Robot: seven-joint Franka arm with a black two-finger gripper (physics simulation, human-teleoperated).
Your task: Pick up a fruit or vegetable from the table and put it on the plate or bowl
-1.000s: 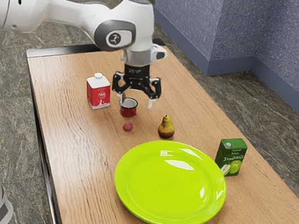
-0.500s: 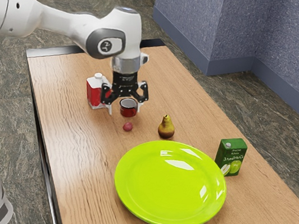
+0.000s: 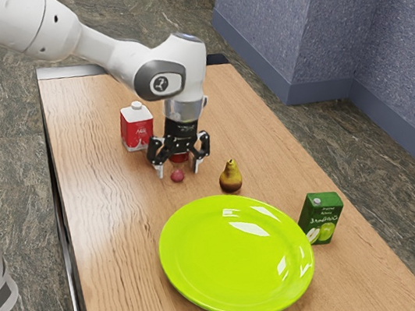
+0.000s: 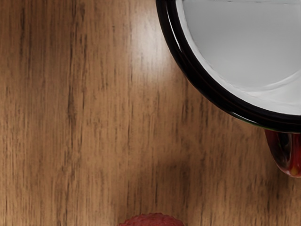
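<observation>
Table (image 3: 107, 219): plate (image 3: 235, 255), pear (image 3: 230, 177), red fruit (image 3: 177, 175) (lychee?), mug (image 4: 244, 42), milk carton (image 3: 137, 127), juice box (image 3: 321, 217).

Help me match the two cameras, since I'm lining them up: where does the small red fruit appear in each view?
Exterior view: the small red fruit lies between the red mug and the green plate, to the exterior view's left of the pear.
Wrist view: the fruit shows as a red sliver, apart from the mug's rim across bare wood.
Shared landmark: the red mug.
</observation>
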